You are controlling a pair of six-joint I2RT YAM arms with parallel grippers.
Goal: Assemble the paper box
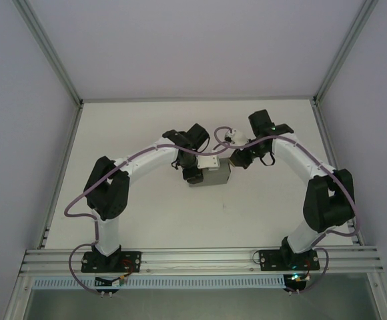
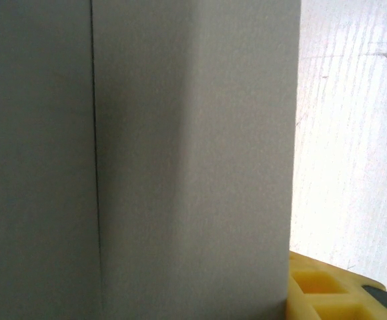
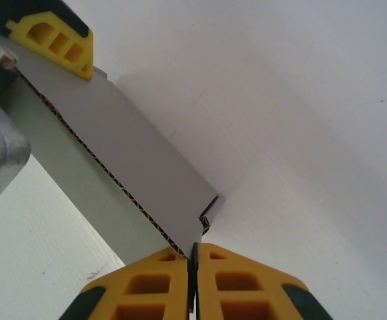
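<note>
Near the middle of the table (image 1: 147,220), the paper box (image 1: 210,177) sits part-formed. The left gripper (image 1: 192,172) clamps one wall, and the right gripper (image 3: 193,257), fingers pressed together, meets a flap's corner. Flap folding seems in hand; next, that flap needs pushing squarely inward.

From above, the left gripper (image 1: 192,173) and its wrist cover one end of the paper box (image 1: 215,179), hiding the fingertips. In the left wrist view the box runs off three edges and one yellow finger (image 2: 317,290) is cropped at the corner, so the grip cannot be judged. The right gripper (image 3: 193,263) has its pressed-together fingers cut off below; whether cardboard sits in their seam is too fine to tell.
</note>
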